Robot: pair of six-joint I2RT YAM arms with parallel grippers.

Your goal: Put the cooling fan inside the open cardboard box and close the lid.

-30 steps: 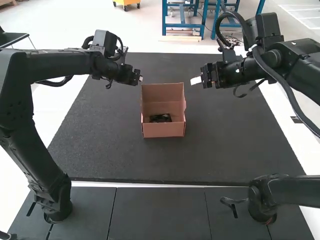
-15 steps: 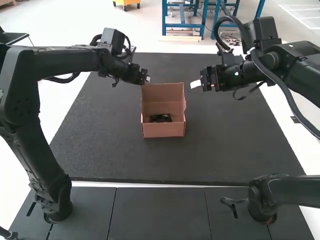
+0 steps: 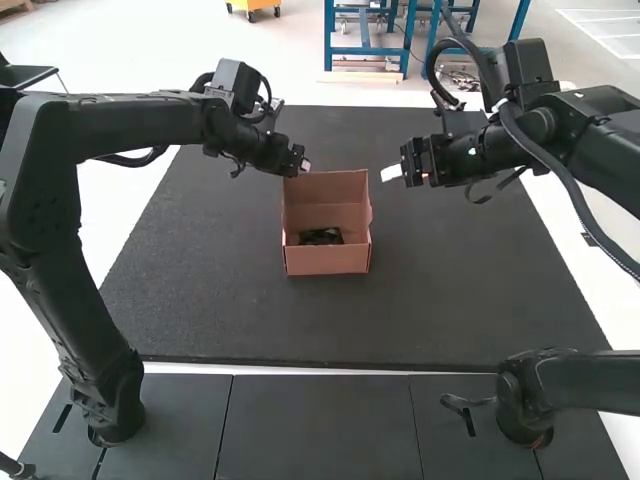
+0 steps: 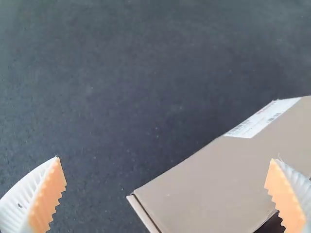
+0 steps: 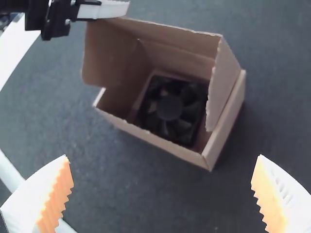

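The left gripper (image 3: 296, 160) sits at the upper left corner of the box (image 3: 326, 256), just behind the lid (image 3: 325, 186), which stands upright along the box's far edge. In the left wrist view its 2 fingers (image 4: 46, 196) are spread wide with the lid's plain outer face (image 4: 214, 189) between them, and they hold nothing. Whether a finger touches the cardboard cannot be told.

The box rests on the black mat (image 3: 200, 280), open at the top. The fan (image 3: 320, 236) already lies flat on the box floor, and the right wrist view shows its dark blades (image 5: 170, 109) framed by the walls.

To the right of the box and apart from it, the right gripper (image 3: 394, 172) hangs level with the lid's top edge, fingers (image 5: 51, 194) wide apart and empty.

The placing step looks finished, so closing the lid seems to be the step in hand. The next move likely calls for the left gripper to push the lid from behind so it tips forward over the fan. The right gripper may need to steady the box or press the lid flat.
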